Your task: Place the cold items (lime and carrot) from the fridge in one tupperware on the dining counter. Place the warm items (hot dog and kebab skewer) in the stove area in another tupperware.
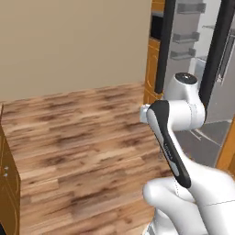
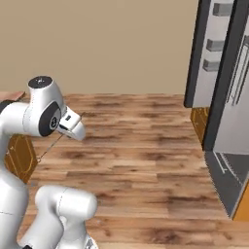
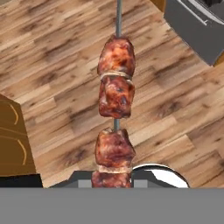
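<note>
The kebab skewer (image 3: pixel 115 109) carries four browned, glistening chunks of meat threaded on a thin grey metal rod. In the hand view it runs straight up from the bottom edge, its lowest chunk sitting between the dark finger tips, the bare rod reaching past the top, above wooden floor

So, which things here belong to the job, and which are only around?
For the job:
- kebab skewer, held in the shut tool

Only around:
- wood floor
- open fridge door
- wooden cabinet
</note>
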Robot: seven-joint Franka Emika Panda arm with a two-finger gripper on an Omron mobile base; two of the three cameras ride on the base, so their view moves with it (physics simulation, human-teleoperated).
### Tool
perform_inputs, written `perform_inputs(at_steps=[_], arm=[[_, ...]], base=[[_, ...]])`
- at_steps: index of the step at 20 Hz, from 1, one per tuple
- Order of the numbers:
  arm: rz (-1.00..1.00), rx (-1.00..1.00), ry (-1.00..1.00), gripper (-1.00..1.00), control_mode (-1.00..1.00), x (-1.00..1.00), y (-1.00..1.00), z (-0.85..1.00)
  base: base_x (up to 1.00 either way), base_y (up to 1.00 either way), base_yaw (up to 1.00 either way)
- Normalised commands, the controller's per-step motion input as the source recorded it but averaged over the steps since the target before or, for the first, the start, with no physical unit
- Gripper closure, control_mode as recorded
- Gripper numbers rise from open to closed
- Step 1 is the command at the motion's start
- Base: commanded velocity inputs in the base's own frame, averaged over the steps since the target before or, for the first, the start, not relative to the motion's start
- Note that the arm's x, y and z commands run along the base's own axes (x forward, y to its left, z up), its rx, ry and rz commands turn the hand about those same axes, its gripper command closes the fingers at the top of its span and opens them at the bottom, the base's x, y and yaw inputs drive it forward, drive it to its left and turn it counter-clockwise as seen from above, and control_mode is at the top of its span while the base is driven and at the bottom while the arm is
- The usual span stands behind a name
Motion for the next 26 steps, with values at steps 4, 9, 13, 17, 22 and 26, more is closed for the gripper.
perform_inputs(at_steps=[4, 9, 13, 17, 22, 26], arm=[[0.0, 0.0, 0.0, 1.0, 1.0, 0.0, 0.0, 0.0], [0.0, 0.0, 0.0, 1.0, 1.0, 0.0, 0.0, 0.0], [0.0, 0.0, 0.0, 1.0, 1.0, 0.0, 0.0, 0.0], [0.0, 0.0, 0.0, 1.0, 1.0, 0.0, 0.0, 0.0], [0.0, 0.0, 0.0, 1.0, 1.0, 0.0, 0.0, 0.0], [0.0, 0.0, 0.0, 1.0, 1.0, 0.0, 0.0, 0.0]], base=[[0.99, 0.06, 0.69], [1.0, -0.07, 0.5], [1.0, -0.28, 0.25], [1.0, -0.33, 0.29], [1.0, -0.36, 0.4], [1.0, -0.39, 0.47]])
